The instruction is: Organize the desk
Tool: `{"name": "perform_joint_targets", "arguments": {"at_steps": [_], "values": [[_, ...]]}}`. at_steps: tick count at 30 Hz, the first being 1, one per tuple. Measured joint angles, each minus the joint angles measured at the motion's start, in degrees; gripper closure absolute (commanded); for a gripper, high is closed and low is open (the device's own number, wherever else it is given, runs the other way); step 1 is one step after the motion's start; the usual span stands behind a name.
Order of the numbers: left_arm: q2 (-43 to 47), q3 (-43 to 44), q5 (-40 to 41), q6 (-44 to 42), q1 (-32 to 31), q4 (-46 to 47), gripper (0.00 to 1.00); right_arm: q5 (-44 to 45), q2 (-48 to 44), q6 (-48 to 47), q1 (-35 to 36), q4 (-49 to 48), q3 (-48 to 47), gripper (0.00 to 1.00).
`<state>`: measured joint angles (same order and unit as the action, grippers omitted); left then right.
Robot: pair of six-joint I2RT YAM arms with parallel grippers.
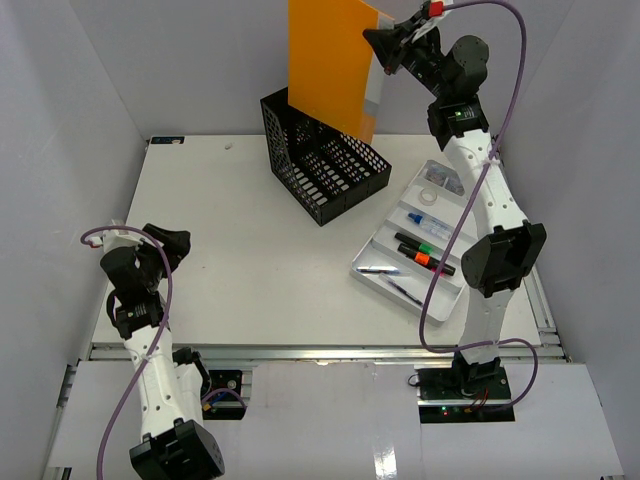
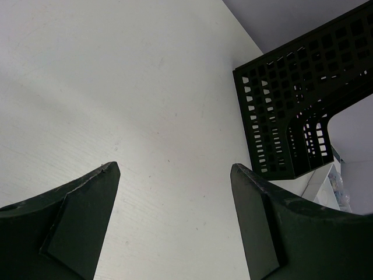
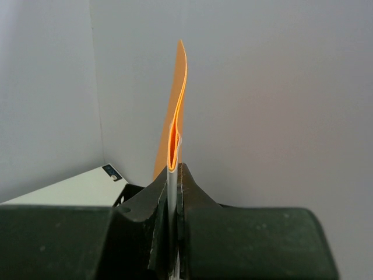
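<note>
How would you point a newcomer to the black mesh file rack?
Start at the white desk and look toward its far edge, left of the silver tray. The black mesh file rack stands there, below the orange folder pinched in the right claw. Nothing else on the desk is perforated and tall-backed.

White desk point(image 1: 250, 260), plain and unpatterned; black file rack point(image 1: 325, 165), square-grid perforation all over. Solid orange folder point(image 1: 328, 60) with a pale grey-white strip along one edge. Silver-white tray point(image 1: 395, 232) holds a black green-banded marker point(image 1: 418, 243), a black orange-banded marker point(image 1: 432, 262) and a small pale item point(image 1: 418, 215), perhaps blue-tipped; purple cable point(image 1: 520, 90).
</note>
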<state>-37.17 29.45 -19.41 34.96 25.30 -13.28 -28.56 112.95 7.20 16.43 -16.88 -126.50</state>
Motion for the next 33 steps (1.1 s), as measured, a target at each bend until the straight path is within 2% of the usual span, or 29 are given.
{"name": "perform_joint_targets", "arguments": {"at_steps": [14,27,33], "values": [[0.0,-0.2,-0.4,0.0,0.0,0.0,0.13,-0.4,0.1,0.6,0.2,-0.2,5.1,0.92],[0.0,-0.7,-0.6,0.0,0.0,0.1,0.13,3.0,-0.2,-5.1,10.5,0.8,11.8,0.92],[0.0,-0.7,-0.7,0.0,0.0,0.1,0.13,5.3,-0.2,-8.7,11.3,-2.0,15.0,0.92]]}}
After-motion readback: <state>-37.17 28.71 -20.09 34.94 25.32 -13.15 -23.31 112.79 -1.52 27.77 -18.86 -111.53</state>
